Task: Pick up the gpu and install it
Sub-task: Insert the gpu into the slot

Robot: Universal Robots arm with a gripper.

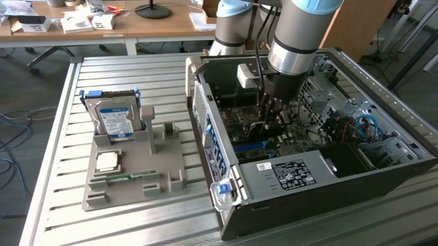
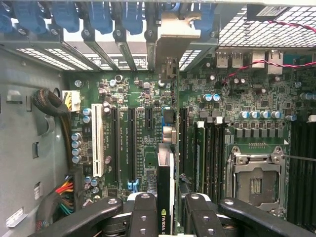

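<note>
Inside the open computer case (image 1: 383, 169), the robot's gripper (image 2: 168, 217) clasps the gpu (image 2: 165, 173) with a finger on each face. The card is held edge-on just above the motherboard (image 2: 143, 148), in line with its long slots (image 2: 132, 143); whether it touches one cannot be told. What appears to be its silvery end bracket (image 2: 173, 34) reaches towards the case's rear openings. The card looks light and stiff but fragile: a circuit board with a black cover, best gripped by its flat faces near the top edge, as here, and never by the contacts. A hard drive (image 1: 115, 120) stands in a grey holder (image 1: 137, 189) on the table (image 1: 89, 72) beside the case.
</note>
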